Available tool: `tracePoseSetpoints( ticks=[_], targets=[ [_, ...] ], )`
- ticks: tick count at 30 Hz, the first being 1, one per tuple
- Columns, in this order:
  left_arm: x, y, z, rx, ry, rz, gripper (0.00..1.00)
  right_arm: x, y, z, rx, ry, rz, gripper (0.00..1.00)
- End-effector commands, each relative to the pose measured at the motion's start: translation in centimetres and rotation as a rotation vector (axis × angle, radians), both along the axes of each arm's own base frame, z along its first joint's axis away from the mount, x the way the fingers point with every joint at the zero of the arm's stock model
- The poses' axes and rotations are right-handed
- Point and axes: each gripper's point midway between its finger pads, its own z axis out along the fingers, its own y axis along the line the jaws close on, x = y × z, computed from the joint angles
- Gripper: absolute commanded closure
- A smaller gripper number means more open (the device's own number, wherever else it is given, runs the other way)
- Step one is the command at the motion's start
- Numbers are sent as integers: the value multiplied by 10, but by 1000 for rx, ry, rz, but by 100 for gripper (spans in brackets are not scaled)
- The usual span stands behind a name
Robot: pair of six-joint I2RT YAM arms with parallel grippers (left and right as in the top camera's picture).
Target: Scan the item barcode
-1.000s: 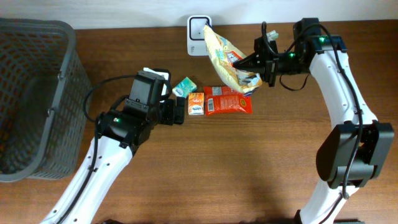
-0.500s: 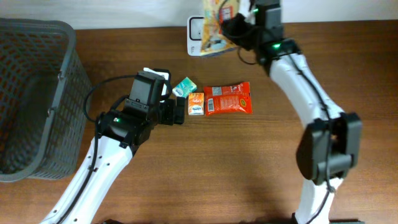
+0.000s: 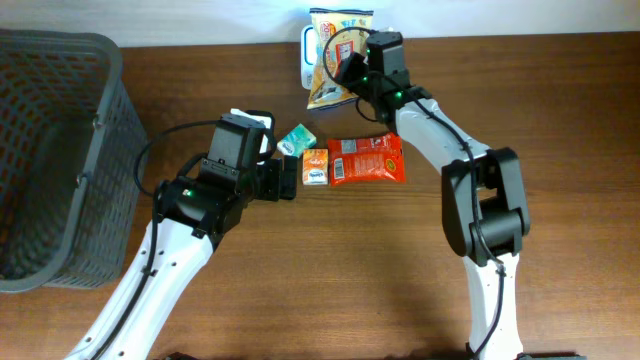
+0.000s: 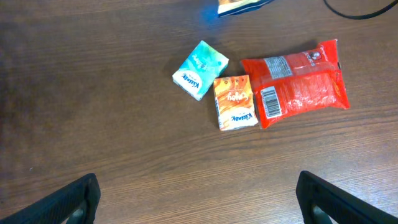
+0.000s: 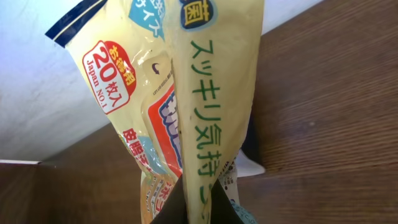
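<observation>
**Bag at the scanner – read not confirmed**

The right claw (image 3: pixel 354 72) is pinched tight on the bag (image 3: pixel 336 52) and holds it off the tabletop (image 3: pixel 400 260) at the far edge, directly over the white scanner (image 3: pixel 307 52), which it mostly covers. So the presenting step looks to be under way. A bluish glow shows on the table by the bag's lower edge, but whether the code has registered I cannot tell, and no barcode is visible on the bag in any view.

The left claw (image 4: pixel 199 196) stands wide and empty, hovering above the tabletop near three items that lie flat – a tissue pack (image 4: pixel 200 70), an orange pack (image 4: pixel 235 101) touching it, and a red pouch (image 4: pixel 295 83) with its barcode face up. A basket (image 3: pixel 50 150) sits at the left, well apart from them.

The bag is pale yellow crinkled film with green Japanese lettering, a red badge and a dark blue edge. It hangs folded lengthwise from the grip, so it is probably light and floppy.
</observation>
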Motion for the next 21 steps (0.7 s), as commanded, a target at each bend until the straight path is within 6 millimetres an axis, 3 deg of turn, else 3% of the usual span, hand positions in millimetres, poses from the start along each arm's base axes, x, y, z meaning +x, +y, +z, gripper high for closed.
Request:
tracePoseSetpoints(
  ticks=[1, 3, 4, 5, 7, 8, 9, 11, 13, 15, 16, 17, 18, 21],
  targets=[
    [0, -3, 2, -11, -1, -8, 1, 7, -65, 89, 32, -102, -98, 96],
    [0, -3, 2, -11, -1, -8, 1, -5, -144, 115, 13, -55, -225, 96],
    [0, -3, 2, -11, -1, -8, 1, -20, -202, 119, -1, 6, -326, 96],
    [0, -3, 2, -11, -1, -8, 1, -34, -245, 117, -6, 56, -402, 96],
    [0, -3, 2, -11, -2, -8, 1, -65, -323, 100, -48, 162, -512, 96],
    [0, -3, 2, -11, -1, -8, 1, -78, -347, 92, -58, 204, -547, 96],
    [0, -3, 2, -11, -2, -8, 1, -110, -398, 73, -73, 297, -625, 96],
    [0, -3, 2, -11, -2, -8, 1, -155, -457, 52, -68, 404, -755, 96],
    [0, -3, 2, -11, -1, -8, 1, -193, -507, 37, -104, 451, -806, 96],
    [0, -3, 2, -11, -1, -8, 1, -223, -538, 28, -122, 489, -875, 93],
    [0, -3, 2, -11, -1, -8, 1, -238, -552, 24, -119, 505, -915, 78],
    [0, -3, 2, -11, -1, -8, 1, -250, -563, 21, -108, 514, -944, 25],
    [0, -3, 2, -11, -1, -8, 1, -257, -567, 20, -102, 521, -958, 4],
    [0, -3, 2, -11, -1, -8, 1, -264, -564, 16, -81, 552, -955, 1]
  ],
)
